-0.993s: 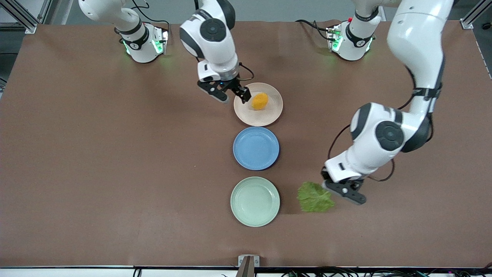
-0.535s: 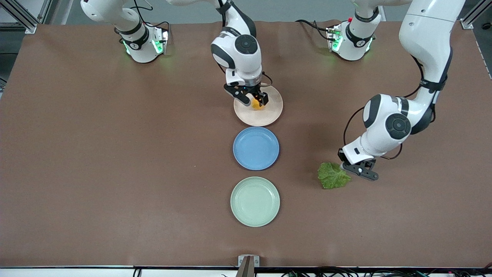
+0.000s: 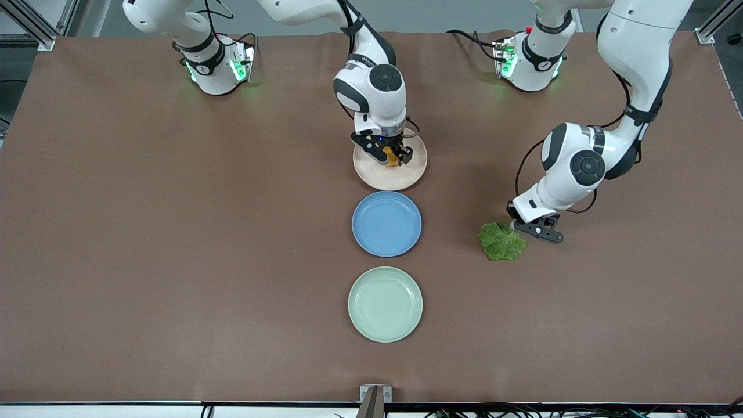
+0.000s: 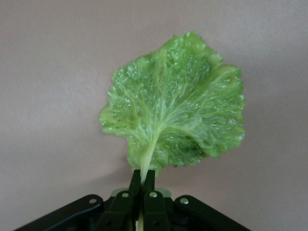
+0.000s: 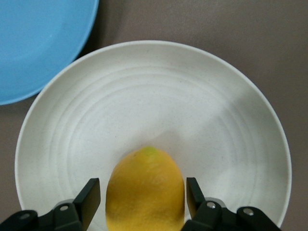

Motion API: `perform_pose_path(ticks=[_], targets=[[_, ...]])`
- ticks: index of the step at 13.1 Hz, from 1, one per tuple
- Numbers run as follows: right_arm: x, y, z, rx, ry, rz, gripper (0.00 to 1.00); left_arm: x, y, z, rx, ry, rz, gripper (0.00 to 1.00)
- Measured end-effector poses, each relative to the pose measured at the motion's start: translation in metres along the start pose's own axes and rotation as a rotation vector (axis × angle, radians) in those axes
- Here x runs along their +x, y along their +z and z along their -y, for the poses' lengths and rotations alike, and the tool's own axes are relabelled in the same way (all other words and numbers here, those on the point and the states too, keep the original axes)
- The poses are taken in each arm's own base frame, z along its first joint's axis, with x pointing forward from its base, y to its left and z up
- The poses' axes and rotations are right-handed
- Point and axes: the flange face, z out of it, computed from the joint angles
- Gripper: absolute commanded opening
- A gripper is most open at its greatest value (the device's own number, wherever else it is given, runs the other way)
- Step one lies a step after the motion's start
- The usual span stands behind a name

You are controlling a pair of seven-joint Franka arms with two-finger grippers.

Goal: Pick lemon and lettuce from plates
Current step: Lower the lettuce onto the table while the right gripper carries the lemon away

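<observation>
Brown matte table (image 3: 174,261), one; three round shallow plates in a row: beige-pink plate (image 3: 406,174), blue plate (image 3: 386,224), mint plate (image 3: 385,304). One crinkled lettuce (image 3: 502,241), pale stem pinched in closed left gripper (image 3: 531,227), over bare table. One smooth oval lemon (image 3: 392,155) on beige-pink plate, between parted fingers of right gripper (image 3: 390,154).

Three plates in row down table middle: beige plate (image 3: 406,174) farthest from front camera, blue plate (image 3: 386,224) between, green plate (image 3: 385,303) nearest. Lemon (image 3: 393,157) on beige plate, right gripper (image 3: 390,154) straddling it. Lettuce (image 3: 501,241) toward left arm's end, clamped at stem by left gripper (image 3: 537,227).
</observation>
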Motion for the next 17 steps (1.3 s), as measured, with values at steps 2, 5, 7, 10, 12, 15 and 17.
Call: perform_pose_path(ticks=[2, 5, 7, 10, 12, 15, 17], targets=[[0.0, -0.001, 0.0, 0.0, -0.005, -0.003, 0.0, -0.008, -0.002, -0.01, -0.001, -0.005, 0.007, 0.05], [0.008, -0.004, 0.002, -0.028, -0.032, -0.023, 0.0, -0.009, -0.002, -0.018, -0.005, 0.004, 0.005, 0.05], [0.042, -0.026, 0.009, -0.075, -0.104, -0.04, 0.01, -0.006, -0.005, -0.029, -0.01, 0.024, -0.014, 0.05], [0.145, -0.096, 0.017, -0.085, -0.244, -0.021, 0.01, -0.004, -0.005, -0.029, -0.012, 0.026, -0.024, 0.04], [0.237, -0.134, 0.004, -0.079, -0.343, -0.005, 0.01, -0.005, -0.006, -0.001, -0.008, 0.024, -0.028, 0.04], [0.37, -0.155, -0.043, -0.068, -0.485, 0.034, 0.01, -0.013, -0.009, 0.056, -0.002, 0.016, -0.036, 0.05], [0.439, -0.147, -0.087, -0.079, -0.582, 0.062, 0.01, -0.015, -0.009, 0.064, -0.002, 0.005, -0.036, 0.66]])
